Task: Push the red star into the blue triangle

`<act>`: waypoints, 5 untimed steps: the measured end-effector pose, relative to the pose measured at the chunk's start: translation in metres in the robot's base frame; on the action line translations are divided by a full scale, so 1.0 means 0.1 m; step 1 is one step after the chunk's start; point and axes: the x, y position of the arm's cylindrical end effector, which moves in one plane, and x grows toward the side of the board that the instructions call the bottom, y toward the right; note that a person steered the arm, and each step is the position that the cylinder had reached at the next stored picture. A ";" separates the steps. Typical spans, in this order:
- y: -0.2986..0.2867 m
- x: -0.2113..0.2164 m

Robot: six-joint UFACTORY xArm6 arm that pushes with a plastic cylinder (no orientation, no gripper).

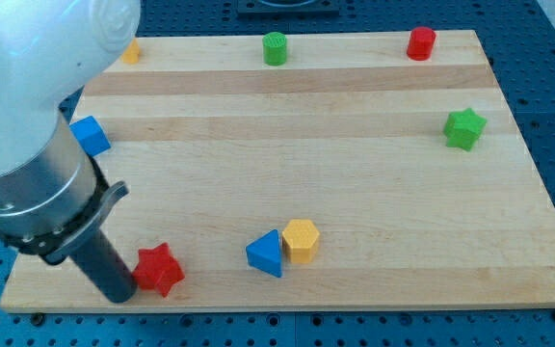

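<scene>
Camera view: pale wooden board (287, 106) on a blue perforated bench. Item one, red star-shaped block (158, 269), near the view's bottom-left corner of the board, lying flat. Item two, blue triangular block (266, 254), to the star's right, well apart from it, touching a yellow hexagonal block (300, 239) on its far side. My tip (120, 294), a dark rod with no jaws and nothing held, stands against the star's left edge, apparently in contact. Handling, by judgement: the star looks small, rigid and light, likely to slide readily on smooth wood and to spin if struck on a point; best pressed at the middle of its left side, driving rightward. Also present: blue block (90, 135) at the left edge, green cylinder (275, 48), red cylinder (420, 43), green star (464, 128), orange block (131, 52) partly hidden.
</scene>
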 end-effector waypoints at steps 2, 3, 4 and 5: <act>0.30 -0.38; 0.54 -0.46; 0.42 -0.53; 0.07 -0.28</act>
